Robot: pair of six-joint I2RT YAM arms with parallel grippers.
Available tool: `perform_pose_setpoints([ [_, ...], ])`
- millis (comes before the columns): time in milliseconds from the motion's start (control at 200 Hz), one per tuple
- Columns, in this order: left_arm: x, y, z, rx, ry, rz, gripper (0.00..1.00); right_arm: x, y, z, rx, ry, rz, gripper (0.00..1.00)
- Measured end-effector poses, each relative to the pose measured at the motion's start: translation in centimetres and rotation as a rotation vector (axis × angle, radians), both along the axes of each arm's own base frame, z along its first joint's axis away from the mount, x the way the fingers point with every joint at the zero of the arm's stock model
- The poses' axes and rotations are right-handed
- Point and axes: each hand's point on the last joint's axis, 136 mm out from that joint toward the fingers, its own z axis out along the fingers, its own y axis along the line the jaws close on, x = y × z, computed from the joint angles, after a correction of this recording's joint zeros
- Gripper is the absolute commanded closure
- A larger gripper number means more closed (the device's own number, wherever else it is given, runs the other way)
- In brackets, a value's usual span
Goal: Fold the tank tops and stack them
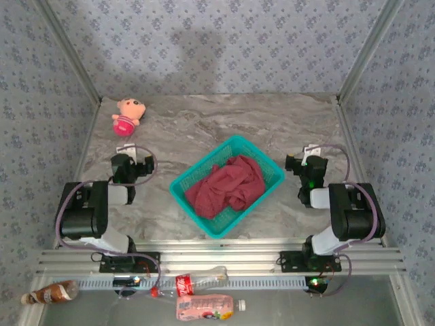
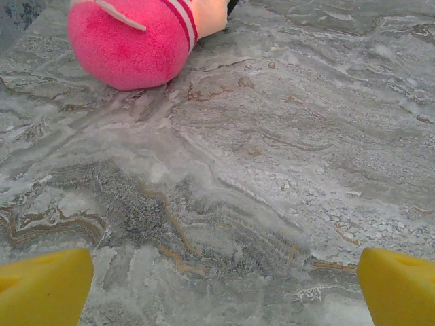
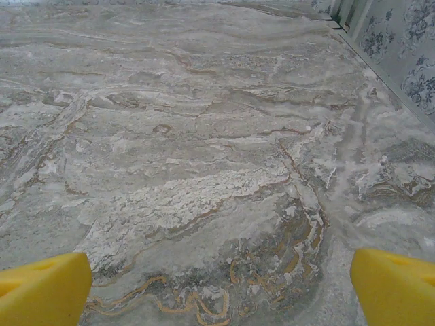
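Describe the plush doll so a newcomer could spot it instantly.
Start at the marble table and go to its far left corner. The plush doll lies there alone, pink and peach, unlike the dark red tank tops heaped in the teal basket mid-table.

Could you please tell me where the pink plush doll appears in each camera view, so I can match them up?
Top external: the pink plush doll lies at the far left corner of the marble table.
Left wrist: the doll sits at top left, cut by the frame's edge.
Right wrist: marble table running to the wallpapered wall.
Shared landmark: the veined marble tabletop.
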Motion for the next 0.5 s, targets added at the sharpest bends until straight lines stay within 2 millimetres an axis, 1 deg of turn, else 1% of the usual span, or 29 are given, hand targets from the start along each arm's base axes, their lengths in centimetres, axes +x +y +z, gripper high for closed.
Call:
perform_pose_setpoints([
  [500,0.0,0.0,0.0,0.0,0.0,0.0,0.0,0.0,-0.18,-0.02,0.005,0.0,0.0,0.0],
])
